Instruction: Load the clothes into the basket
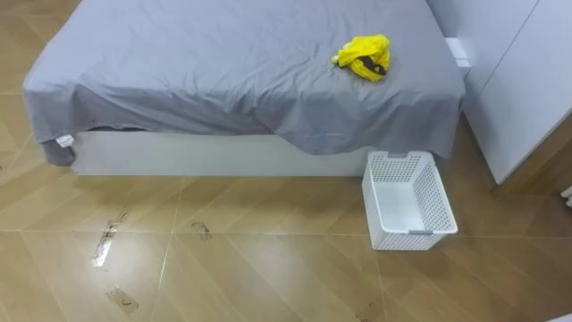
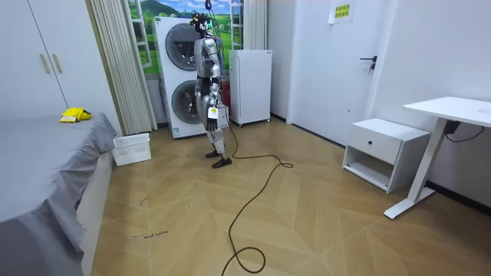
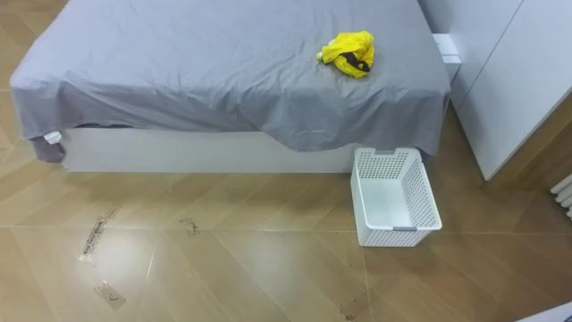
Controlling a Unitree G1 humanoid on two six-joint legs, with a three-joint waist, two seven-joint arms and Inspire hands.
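The yellow clothes lay in a crumpled heap on the grey sheet of the bed, close to its near right corner as seen from the robot's head. They were not in the basket. The white basket stood on the wooden floor just beside the bed's near right corner. It was upright, with its perforated walls showing, and the overhanging sheet ended just above its back rim. A white wardrobe rose to the right of the bed, near the basket.

In the room view the robot stood upright on the floor well apart from the bed, turned towards it. The basket lay between the robot and the bed, and stacked washing machines stood just behind the robot. Its left hand hung low by its hip, far from the clothes. I could not tell whether that hand was spread or closed.
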